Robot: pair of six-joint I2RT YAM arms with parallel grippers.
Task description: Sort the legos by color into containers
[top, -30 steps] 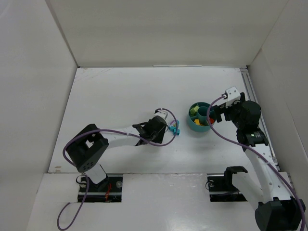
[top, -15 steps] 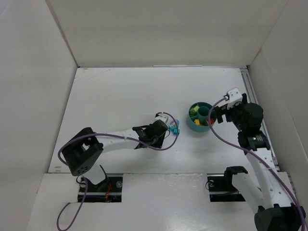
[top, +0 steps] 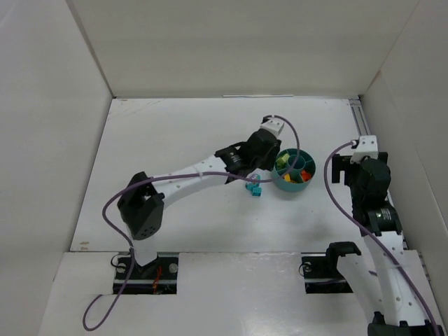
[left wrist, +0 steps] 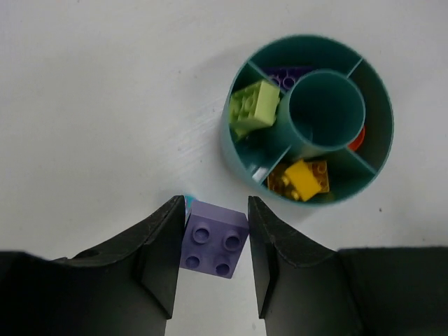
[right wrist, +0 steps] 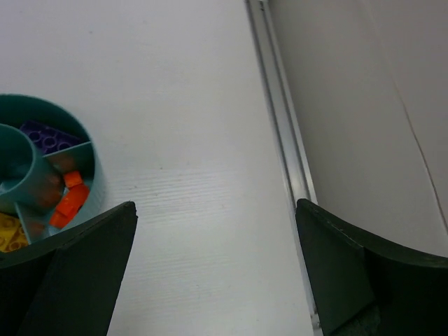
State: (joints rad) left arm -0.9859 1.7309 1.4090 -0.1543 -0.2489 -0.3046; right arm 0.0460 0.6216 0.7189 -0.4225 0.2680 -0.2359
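Left gripper (left wrist: 215, 210) clamped on lavender brick (left wrist: 213, 240), studs facing the wrist camera; brick held just outside the bowl (left wrist: 229, 143), near its green side, not in any compartment; bowl holds green brick (left wrist: 253, 106), purple brick (left wrist: 290, 73), yellow brick (left wrist: 308, 178) with orange brick (left wrist: 282, 184) touching it, and red-orange brick (right wrist: 70, 199), each colour group in its own compartment; cyan bricks (top: 253, 189) lie on table (top: 175, 140) just left of bowl; right gripper (right wrist: 215, 210) spread wide, holding nothing, off bowl's right side.
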